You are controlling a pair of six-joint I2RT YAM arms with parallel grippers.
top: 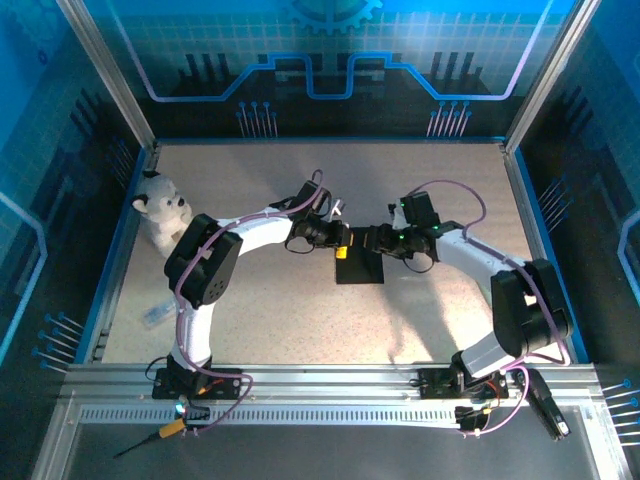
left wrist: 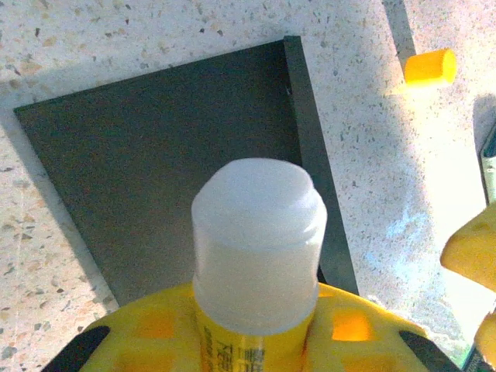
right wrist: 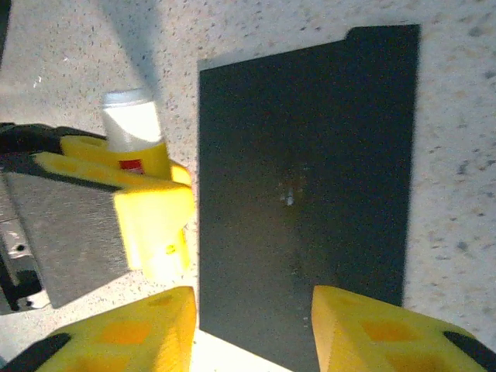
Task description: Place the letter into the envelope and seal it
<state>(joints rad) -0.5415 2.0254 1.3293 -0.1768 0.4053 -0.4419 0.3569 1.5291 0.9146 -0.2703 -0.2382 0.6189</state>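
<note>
Sealing step, by the look; letter presumably already inside. Envelope (right wrist: 302, 178) lay flat on table (top: 250, 320). Left gripper (left wrist: 256, 329) pinched uncapped glue stick (left wrist: 258, 232), tip over envelope. Right gripper (right wrist: 252, 325) stood spread above its far right part. Next move called for gluing the closing edge, then pressing shut.

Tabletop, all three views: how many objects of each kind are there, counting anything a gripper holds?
1 black envelope
1 glue stick, uncapped, held by the left gripper
1 yellow cap
1 white plush toy
1 small pale item, too small to identify
1 teal-and-pale item
Total: 6
</note>
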